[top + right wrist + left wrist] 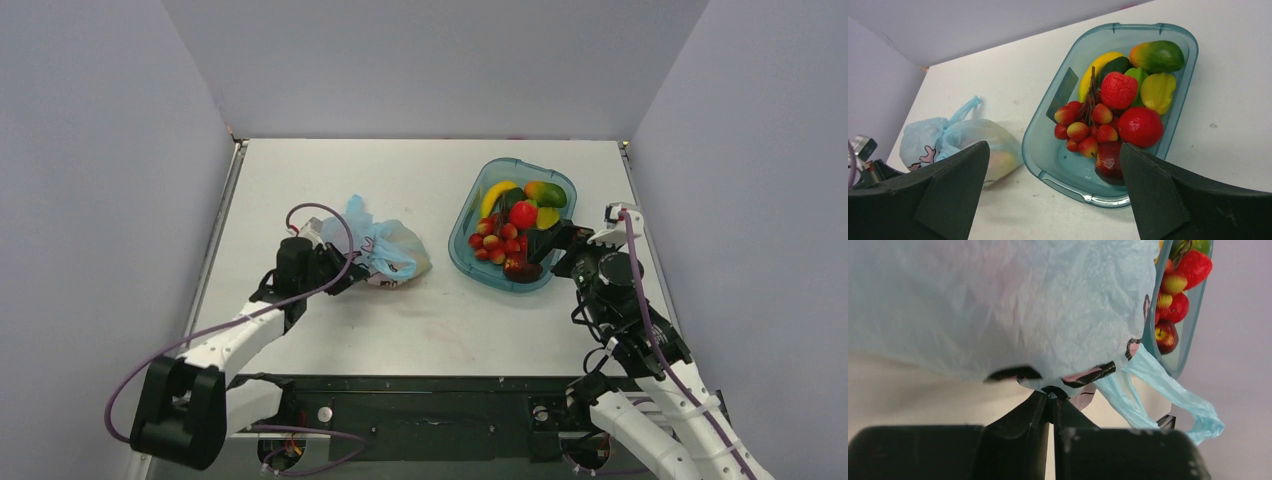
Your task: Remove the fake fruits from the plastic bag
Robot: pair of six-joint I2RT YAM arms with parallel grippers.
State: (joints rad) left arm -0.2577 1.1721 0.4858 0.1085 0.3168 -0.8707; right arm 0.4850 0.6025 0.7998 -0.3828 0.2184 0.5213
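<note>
The light-blue plastic bag (388, 245) lies crumpled on the table, left of centre, and fills the left wrist view (998, 305). My left gripper (1052, 392) is shut on the bag's printed lower edge, also seen from above (350, 272). An orange-yellow fruit (1000, 162) shows faintly through the bag. A dark red apple with yellow patches (1108, 162) lies at the near end of the teal tub (1068, 162). A yellow elongated fruit (1095, 67) lies at the tub's far side. My right gripper (1053, 147) is open and empty, just near the tub's near end (548, 252).
The tub (460, 255) also holds a strawberry cluster (1083, 125), a mango (1158, 55), a red round fruit (1140, 126) and other fruits. The bag's loop handles (1168, 390) trail toward the tub. Grey walls enclose the table on three sides.
</note>
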